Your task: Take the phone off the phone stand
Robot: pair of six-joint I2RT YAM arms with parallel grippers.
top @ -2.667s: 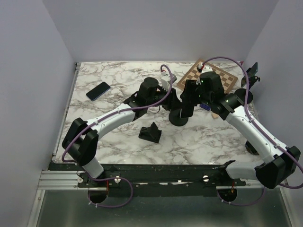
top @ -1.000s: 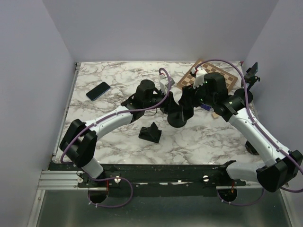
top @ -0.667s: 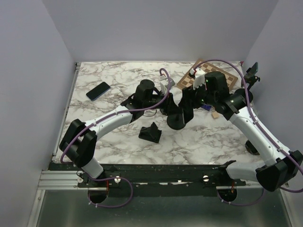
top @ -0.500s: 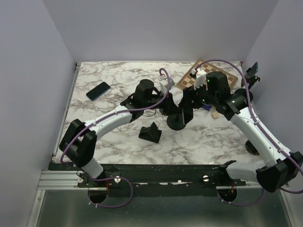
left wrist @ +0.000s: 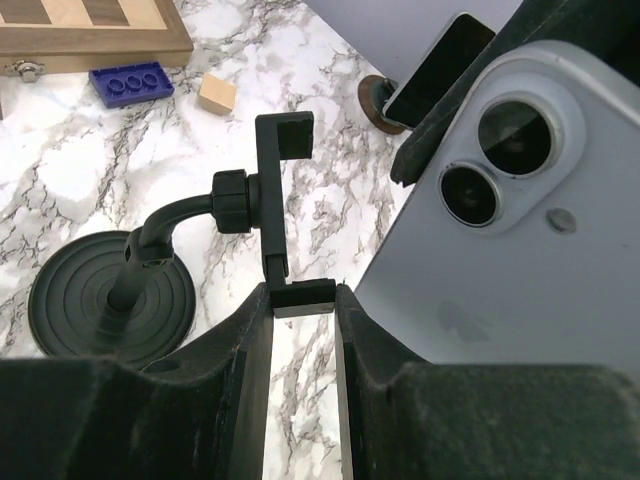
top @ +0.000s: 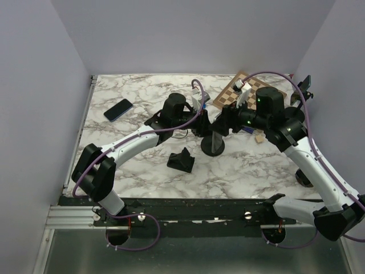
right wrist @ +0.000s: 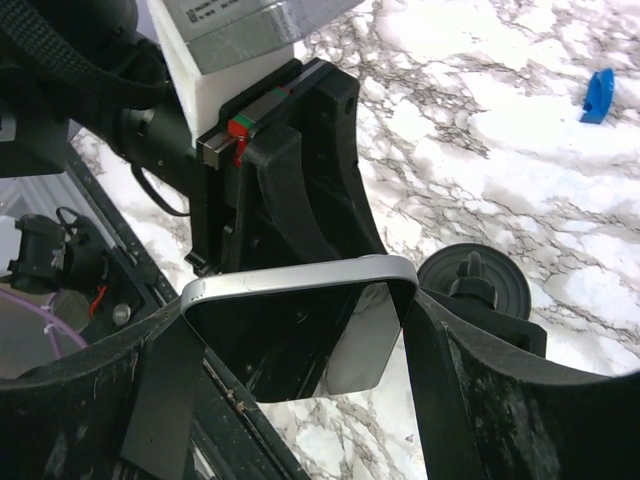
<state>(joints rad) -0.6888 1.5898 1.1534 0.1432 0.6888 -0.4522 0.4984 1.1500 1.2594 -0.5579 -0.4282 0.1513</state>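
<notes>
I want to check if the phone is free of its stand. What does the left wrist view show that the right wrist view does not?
Only left wrist: the phone stand with its clamp empty, the left end effector closed on the clamp's lower end, the rear lenses of the phone. Only right wrist: the phone's dark front, gripped at both edges by the right end effector. Both: the phone, the stand's round base, the marble table.

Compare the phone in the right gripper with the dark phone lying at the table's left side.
Colour: the held phone has a pale silver body; the dark phone is black.
Pose: the held phone is raised and upright between the right gripper's fingers; the dark phone lies flat on the table.
Contact: the held phone is gripped; nothing touches the dark phone.
Shared: both are slim rectangular phones, and neither sits in the phone stand.
</notes>
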